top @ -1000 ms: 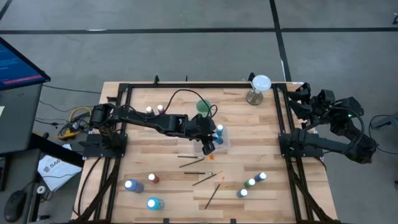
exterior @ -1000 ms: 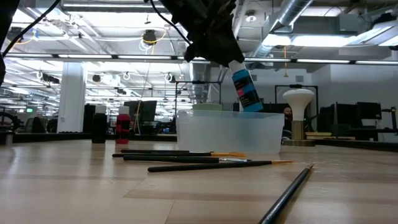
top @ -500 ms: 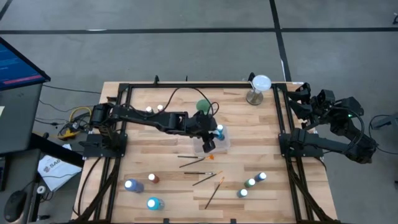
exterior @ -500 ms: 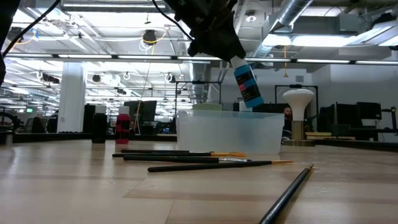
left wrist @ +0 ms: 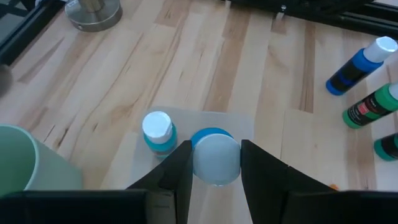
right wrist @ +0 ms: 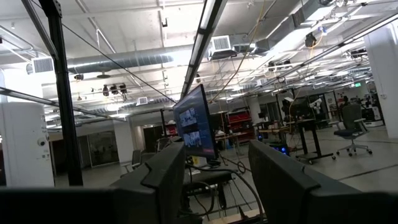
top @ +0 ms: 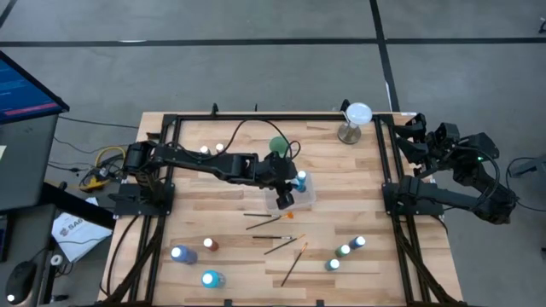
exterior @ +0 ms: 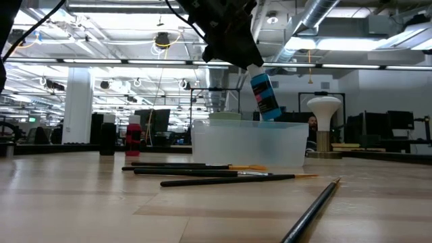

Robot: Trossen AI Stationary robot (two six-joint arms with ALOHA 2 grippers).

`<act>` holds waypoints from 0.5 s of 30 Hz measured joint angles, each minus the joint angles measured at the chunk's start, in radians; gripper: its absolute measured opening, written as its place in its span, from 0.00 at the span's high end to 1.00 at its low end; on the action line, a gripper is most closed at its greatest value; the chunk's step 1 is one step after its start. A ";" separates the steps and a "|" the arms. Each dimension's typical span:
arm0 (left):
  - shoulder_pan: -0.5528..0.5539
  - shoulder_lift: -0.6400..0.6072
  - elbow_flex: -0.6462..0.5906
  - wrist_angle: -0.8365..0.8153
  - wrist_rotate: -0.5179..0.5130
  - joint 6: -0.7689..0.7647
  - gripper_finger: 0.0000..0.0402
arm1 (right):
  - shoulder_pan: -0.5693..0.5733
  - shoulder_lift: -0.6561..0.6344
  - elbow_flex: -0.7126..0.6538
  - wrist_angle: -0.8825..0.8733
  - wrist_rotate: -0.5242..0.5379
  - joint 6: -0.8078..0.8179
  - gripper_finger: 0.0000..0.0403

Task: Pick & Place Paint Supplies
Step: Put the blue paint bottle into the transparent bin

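On the wooden table (top: pixel 341 170), at about seven o'clock, stand two blue paint bottles (top: pixel 179 253) and a brown paint bottle (top: pixel 211 245); two more bottles (top: pixel 212 150) stand near the far-left rim at ten o'clock. The left arm reaches across to the table's middle, where the left gripper (top: pixel 286 189) hangs over the clear plastic tray (exterior: pixel 246 143). Its jaws are partly closed, clamped on a tilted blue paint bottle (exterior: pixel 264 96) by the cap end, the bottle's foot over the tray. Another blue bottle (left wrist: pixel 158 131) stands inside the tray. A pale green cup (top: pixel 279 146) sits just beyond, at twelve o'clock from the gripper. Five thin paintbrushes (top: pixel 264 218) lie at six o'clock of the tray. Green paint bottles (top: pixel 345 249) stand at five o'clock. A white-topped stand (top: pixel 356 122) sits at one o'clock. The right gripper (right wrist: pixel 214 186) waits off the table's right edge, at three o'clock, jaws apart and empty.
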 joint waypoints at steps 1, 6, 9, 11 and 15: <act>0.000 0.000 0.000 0.000 0.000 0.000 0.74 | 0.000 0.000 0.000 0.000 0.000 0.000 0.57; 0.000 0.000 0.000 -0.005 0.003 0.000 0.74 | 0.000 0.000 0.000 0.000 0.000 0.000 0.57; 0.000 0.000 0.000 -0.007 0.001 0.000 0.74 | 0.000 0.000 0.000 0.000 0.000 0.000 0.57; 0.000 0.000 -0.001 -0.009 -0.010 0.000 0.74 | 0.000 0.000 0.000 0.000 0.000 0.000 0.57; 0.000 0.000 -0.001 -0.012 -0.016 0.000 0.74 | 0.000 0.000 0.000 0.000 0.000 0.000 0.57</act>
